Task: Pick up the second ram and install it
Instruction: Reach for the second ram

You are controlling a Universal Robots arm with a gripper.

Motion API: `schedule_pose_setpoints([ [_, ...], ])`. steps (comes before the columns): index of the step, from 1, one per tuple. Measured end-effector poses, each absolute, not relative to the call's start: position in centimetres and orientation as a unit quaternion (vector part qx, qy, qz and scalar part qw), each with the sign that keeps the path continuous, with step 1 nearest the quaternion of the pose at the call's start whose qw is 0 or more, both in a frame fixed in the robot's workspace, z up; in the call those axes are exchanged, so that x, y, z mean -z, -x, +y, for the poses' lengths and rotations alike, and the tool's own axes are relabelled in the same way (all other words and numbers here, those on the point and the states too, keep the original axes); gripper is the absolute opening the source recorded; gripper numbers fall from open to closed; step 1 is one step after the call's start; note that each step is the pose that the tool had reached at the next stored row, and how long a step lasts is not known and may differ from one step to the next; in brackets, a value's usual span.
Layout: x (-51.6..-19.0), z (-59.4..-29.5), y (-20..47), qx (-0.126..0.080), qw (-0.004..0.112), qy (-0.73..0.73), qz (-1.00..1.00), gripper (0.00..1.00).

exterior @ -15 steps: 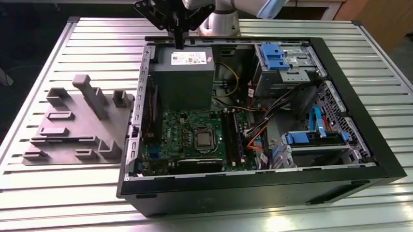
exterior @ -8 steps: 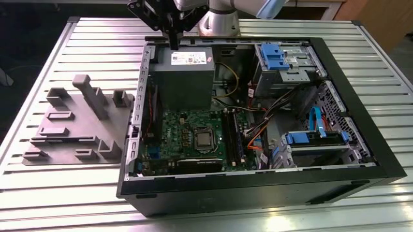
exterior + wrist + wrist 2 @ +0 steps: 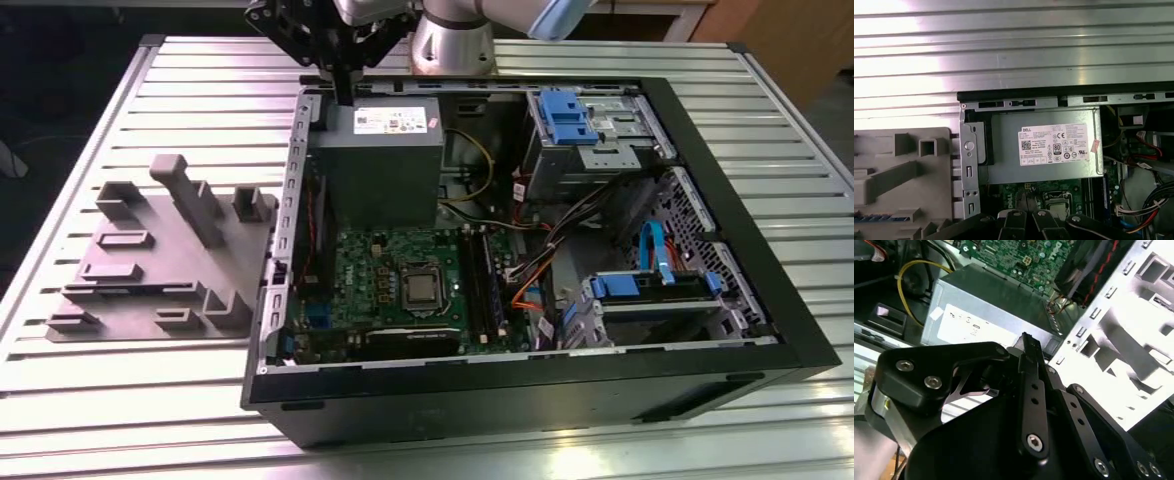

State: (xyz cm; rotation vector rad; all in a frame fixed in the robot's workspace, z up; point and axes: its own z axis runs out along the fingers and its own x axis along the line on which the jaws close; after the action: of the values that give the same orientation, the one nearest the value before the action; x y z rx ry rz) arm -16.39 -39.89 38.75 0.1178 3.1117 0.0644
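Closed pincer (image 3: 344, 92) above the power supply (image 3: 380, 160) — nothing held
The memory stick (image 3: 881, 218) sits in the grey holder (image 3: 929, 170) beside the computer case (image 3: 534, 400) — well apart from the pincer.

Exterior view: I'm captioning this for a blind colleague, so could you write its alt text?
A robot gripper hangs above the grey power-supply box at one end of an open computer case. A green circuit board lies inside; a grey plastic fixture sits on the slatted table at the exterior view's left.
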Motion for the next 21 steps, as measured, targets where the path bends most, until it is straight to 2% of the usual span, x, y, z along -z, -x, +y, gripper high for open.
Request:
schedule_pose_setpoints([
  [21, -37.7, -39.9, 23.1, -0.021, 0.015, -0.038, 0.999, 0.10],
])
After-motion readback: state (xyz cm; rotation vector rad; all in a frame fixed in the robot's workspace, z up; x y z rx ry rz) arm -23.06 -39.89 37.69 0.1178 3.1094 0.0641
